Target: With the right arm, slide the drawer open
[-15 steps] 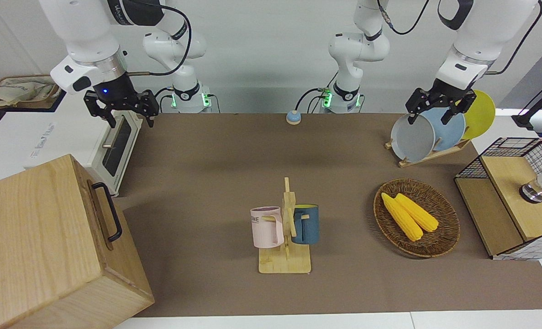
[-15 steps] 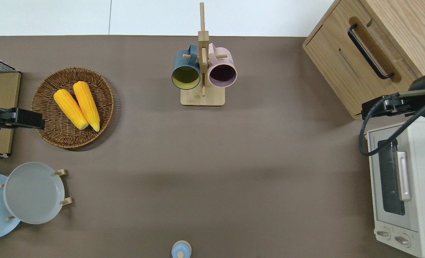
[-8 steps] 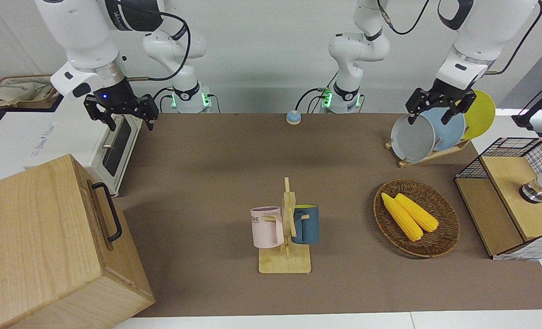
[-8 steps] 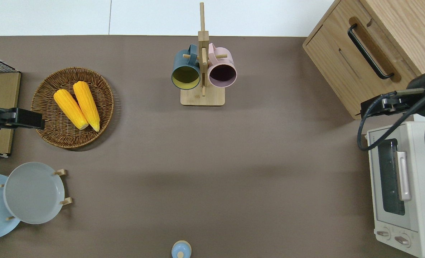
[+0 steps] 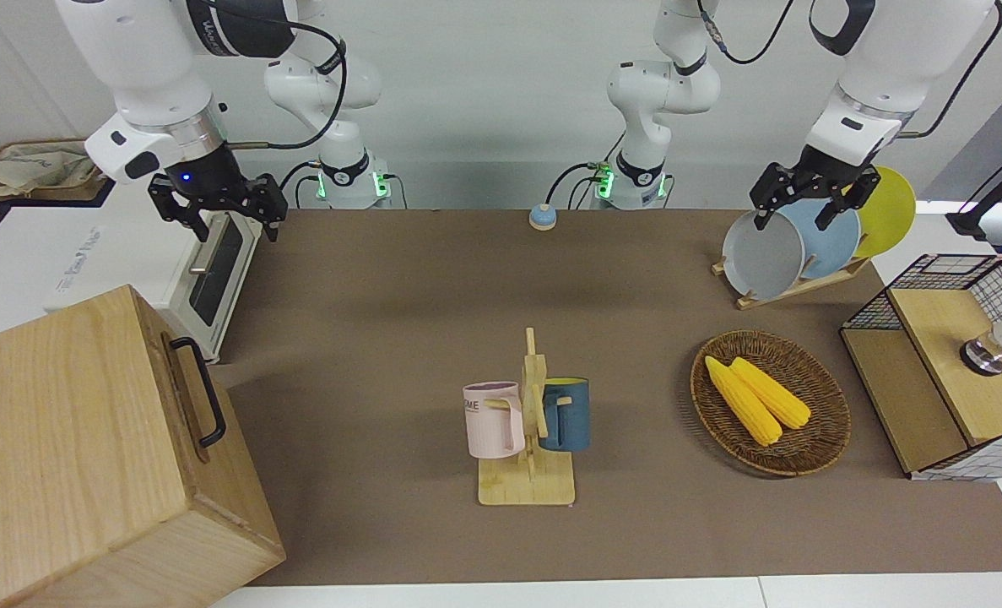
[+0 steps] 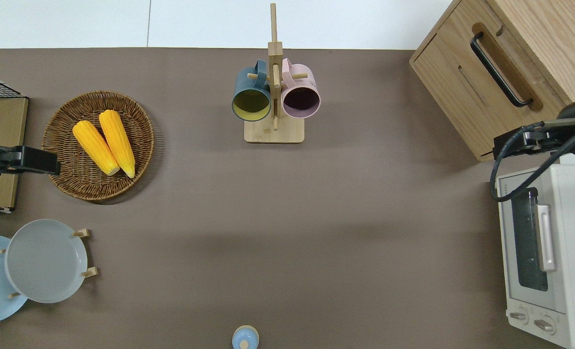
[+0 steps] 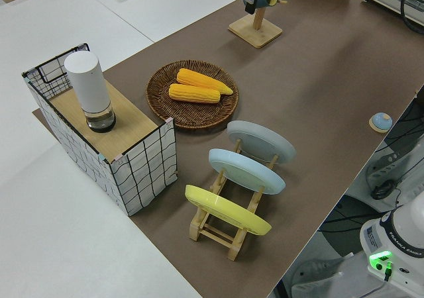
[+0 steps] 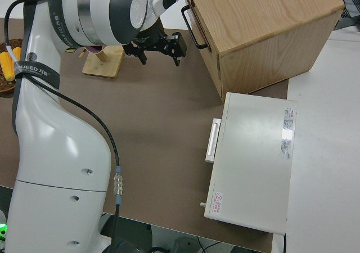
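The drawer [image 5: 186,397] sits closed in the front of the light-wood cabinet [image 5: 70,456], which stands at the right arm's end of the bench [image 5: 399,279], farther from the robots than the white toaster oven [image 5: 205,270]. Its black bar handle [image 5: 199,391] runs along the drawer front, and nothing touches it.

The right gripper [image 5: 218,221] hangs in the air with a blue light on its wrist, and its fingers [image 5: 197,222] are spread wide and hold nothing. In the overhead view the gripper itself is visible at the cabinet's front edge; the wrist and cable lie over the gap between the cabinet and the toaster oven. The right side view shows the open gripper [image 8: 160,49] near the cabinet's front, apart from the handle.

Toward the middle of the bench a wooden mug stand [image 5: 530,439] carries a pink mug [image 5: 494,420] and a blue mug [image 5: 566,414]. Toward the left arm's end lies a wicker basket [image 5: 813,452] with two corn cobs [image 5: 756,399], a plate rack [image 5: 796,283] and a mesh-sided wood box [image 5: 939,363]. The left arm is parked, its gripper [image 5: 809,207] open with nothing between the fingers.
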You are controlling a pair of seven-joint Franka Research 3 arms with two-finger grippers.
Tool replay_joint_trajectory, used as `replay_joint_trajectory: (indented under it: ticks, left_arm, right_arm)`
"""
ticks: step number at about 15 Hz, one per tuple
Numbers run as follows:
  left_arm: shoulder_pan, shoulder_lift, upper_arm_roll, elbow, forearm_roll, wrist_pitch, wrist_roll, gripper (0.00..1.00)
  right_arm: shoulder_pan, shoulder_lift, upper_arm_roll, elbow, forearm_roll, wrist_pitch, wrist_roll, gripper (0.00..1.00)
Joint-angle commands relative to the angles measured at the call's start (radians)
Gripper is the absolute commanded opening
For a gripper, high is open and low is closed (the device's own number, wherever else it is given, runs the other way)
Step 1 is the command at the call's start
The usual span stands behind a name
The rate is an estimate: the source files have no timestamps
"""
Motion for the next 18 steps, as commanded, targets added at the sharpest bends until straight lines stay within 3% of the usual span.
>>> replay_joint_trajectory:
  ticks: [1,3,6,13,15,18]
  left_arm:
    - [-0.017,0.013,0.017,0.02,0.012,0.0,0.008,1.0]
    - [-0.017,0.013,0.017,0.02,0.012,0.0,0.008,1.0]
    - [-0.017,0.013,0.017,0.02,0.012,0.0,0.008,1.0]
    - [-0.017,0.013,0.017,0.02,0.012,0.0,0.008,1.0]
    - [-0.017,0.013,0.017,0.02,0.012,0.0,0.008,1.0]
    - [-0.017,0.013,0.017,0.02,0.012,0.0,0.008,1.0]
  right_arm:
    - [0.009,0.012,0.012,0.022,-0.031,-0.016,-0.006,0.987]
    - [0.015,0.012,0.021,0.022,-0.082,-0.015,-0.004,0.987]
    - [0.078,0.018,0.021,0.022,-0.212,-0.016,-0.001,0.985]
    - [0.167,0.074,0.027,0.018,-0.428,-0.021,0.117,0.985]
    - [0.181,0.095,0.053,0.015,-0.514,-0.021,0.157,0.985]
    - [0.184,0.133,0.131,0.005,-0.674,-0.035,0.222,0.985]
